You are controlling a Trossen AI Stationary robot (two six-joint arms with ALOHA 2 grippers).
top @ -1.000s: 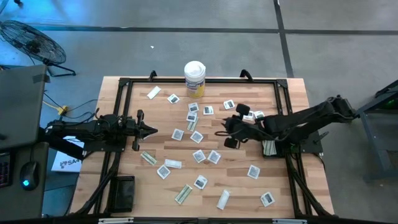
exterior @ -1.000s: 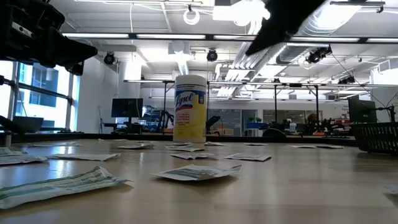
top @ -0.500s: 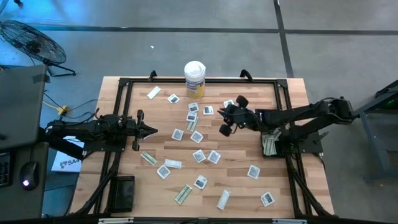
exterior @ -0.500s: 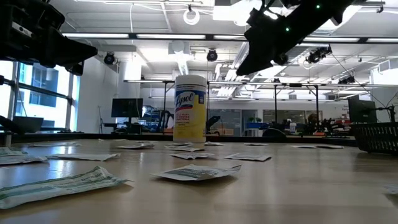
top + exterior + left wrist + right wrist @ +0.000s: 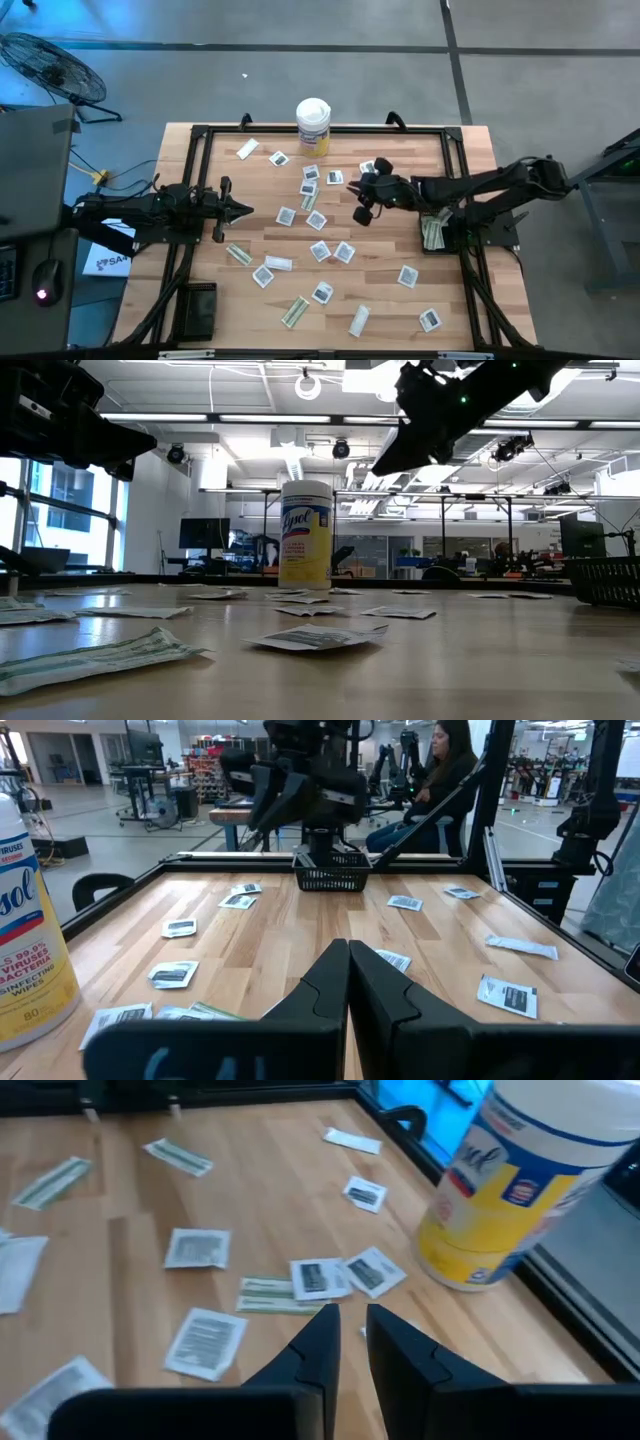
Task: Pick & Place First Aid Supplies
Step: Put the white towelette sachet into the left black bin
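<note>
The first aid supplies, many small flat white and pale-green packets [image 5: 316,220], lie flat and scattered over the wooden table [image 5: 400,310]. My right gripper [image 5: 354,190] hovers above the far middle of the table, slanting down over a cluster of packets [image 5: 320,1277] near the canister. Its fingers stand a narrow gap apart with nothing between them [image 5: 350,1320]. At the table's left side my left gripper [image 5: 243,210] waits, shut and level, pointing toward the right [image 5: 348,948].
A tall white canister with a yellow label [image 5: 313,125] stands at the far edge. A dark basket [image 5: 436,234] at the right side holds some packets. A black frame [image 5: 200,135] runs round the table. A person sits beyond the table [image 5: 445,770].
My right gripper has swung from beside the basket toward the table's far edge and a little leftward, sinking and tipping down over the packets near the canister. The packets on the table have not moved.
</note>
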